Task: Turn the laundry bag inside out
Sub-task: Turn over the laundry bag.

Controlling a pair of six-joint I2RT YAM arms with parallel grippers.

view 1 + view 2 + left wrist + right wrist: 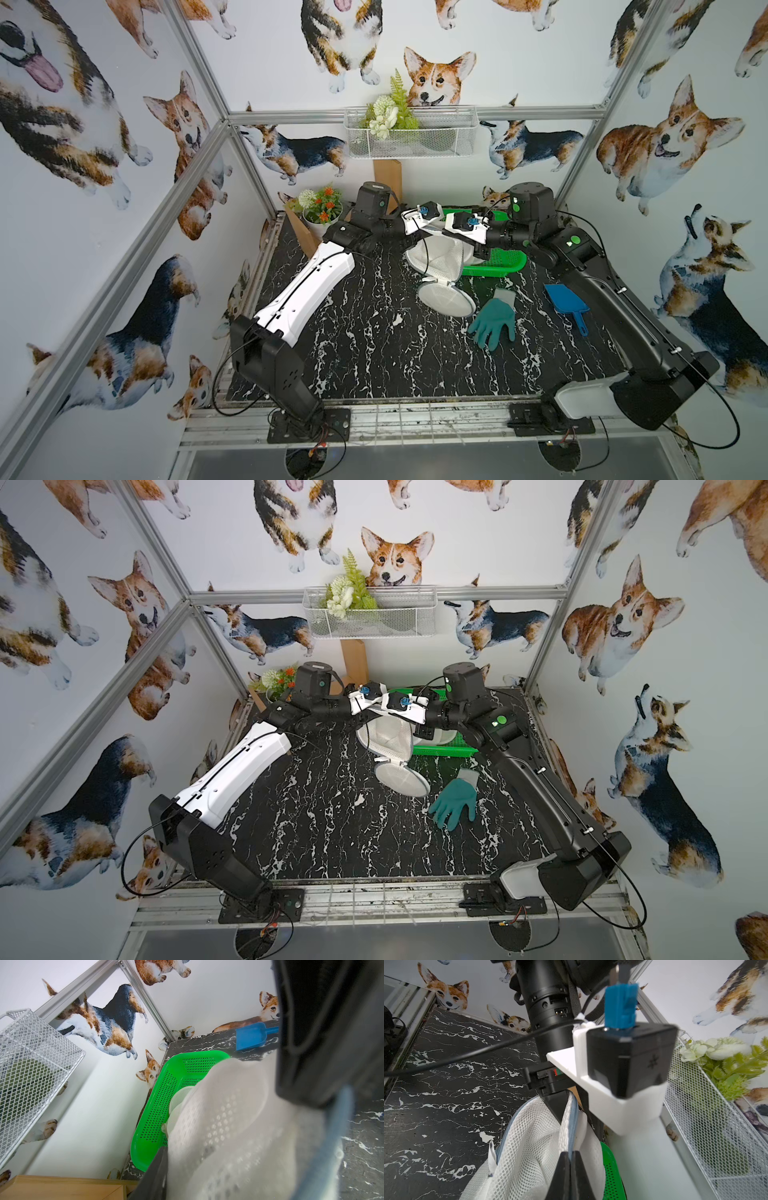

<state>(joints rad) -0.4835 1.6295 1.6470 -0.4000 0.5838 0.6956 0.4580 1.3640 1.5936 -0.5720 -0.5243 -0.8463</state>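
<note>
The laundry bag [436, 259] is white mesh with a grey-blue zipper trim. It hangs open at the back middle of the table in both top views, and its round flap [446, 297] hangs above the black marble top. My right gripper [571, 1157] is shut on the zipper rim of the laundry bag [529, 1157]. My left gripper [571, 1113] straddles the rim just beyond it, one finger inside the bag and one outside. In the left wrist view mesh [228, 1136] fills the space beside one dark finger [153, 1176] and hides the other.
A green perforated basket [498, 266] lies right behind the bag. A teal glove [494, 318] and a blue scoop [565, 301] lie to the front right. A flower pot [320, 210] stands back left, and a white wire basket [409, 133] hangs on the back wall.
</note>
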